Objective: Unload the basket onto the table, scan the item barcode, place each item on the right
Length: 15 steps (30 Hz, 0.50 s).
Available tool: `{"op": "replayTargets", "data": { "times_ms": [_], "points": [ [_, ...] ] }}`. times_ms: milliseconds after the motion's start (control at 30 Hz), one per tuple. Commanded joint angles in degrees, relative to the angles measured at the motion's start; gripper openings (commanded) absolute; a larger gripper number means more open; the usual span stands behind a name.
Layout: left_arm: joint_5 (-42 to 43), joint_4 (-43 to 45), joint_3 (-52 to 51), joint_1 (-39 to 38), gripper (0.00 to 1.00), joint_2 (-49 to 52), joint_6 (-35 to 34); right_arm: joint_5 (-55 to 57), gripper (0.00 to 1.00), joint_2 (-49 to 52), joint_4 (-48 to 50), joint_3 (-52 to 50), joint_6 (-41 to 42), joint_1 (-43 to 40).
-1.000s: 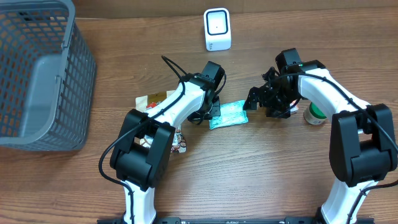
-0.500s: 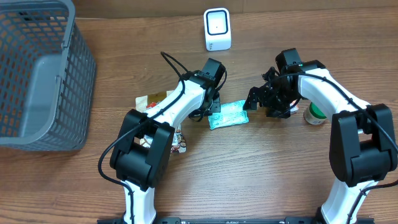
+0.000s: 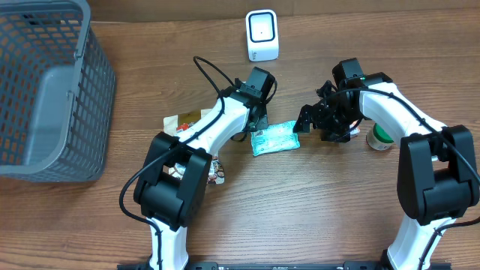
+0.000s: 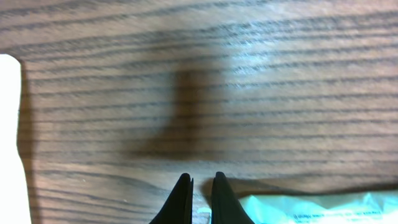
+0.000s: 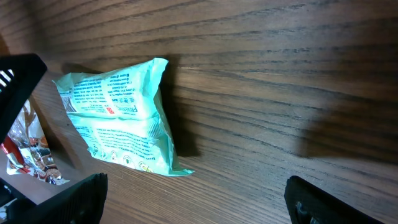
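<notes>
packet [image 3: 274,139] is laid flat on the table [image 3: 315,217], mid-table between the two grippers, well apart from the scanner [image 3: 262,35] standing at the far edge. printed film is seen facing up in the right wrist view; no barcode can be made out there.

left gripper [image 4: 200,183] is clenched, tips down at the packet's left edge. the fingers [image 4: 221,196] are seen nearly together, with the packet just to their right. whether a corner of the film is pinched cannot be told. judged: the thin seal edge is targeted because a flat pouch offers little else to grab from above.

right gripper [image 5: 196,186] is released, jaws spread wide with nothing between them, just beside the packet's right end. judged: it is held ready to steady or take the pouch, not committed.

scan is not yet done. the packet would need to be lifted and turned toward the scanner face.

surface: dark wood-grain top with a slight sheen; a glare patch is seen in the left wrist view. soft film may slide on it rather than lift.

around: a grey mesh basket [image 3: 45,82] at far left, snack packs [image 3: 186,120] partly hidden under the left arm [image 3: 214,131], a green and white tub [image 3: 381,137] by the right arm [image 3: 397,105]. nothing of the room beyond the table is shown.
</notes>
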Motion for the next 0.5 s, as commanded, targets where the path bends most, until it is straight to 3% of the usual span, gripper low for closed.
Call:
{"op": "replayTargets", "data": {
  "times_ms": [0, 467],
  "points": [
    [0.8, -1.3, 1.1, -0.7, 0.04, -0.6, 0.5, 0.5, 0.93, -2.2, 0.1, 1.4, -0.4, -0.1],
    [0.9, -6.9, 1.7, 0.1, 0.04, -1.2, 1.8, 0.5, 0.93, -2.2, 0.2, 1.3, -0.5, -0.1]
  ]
}}
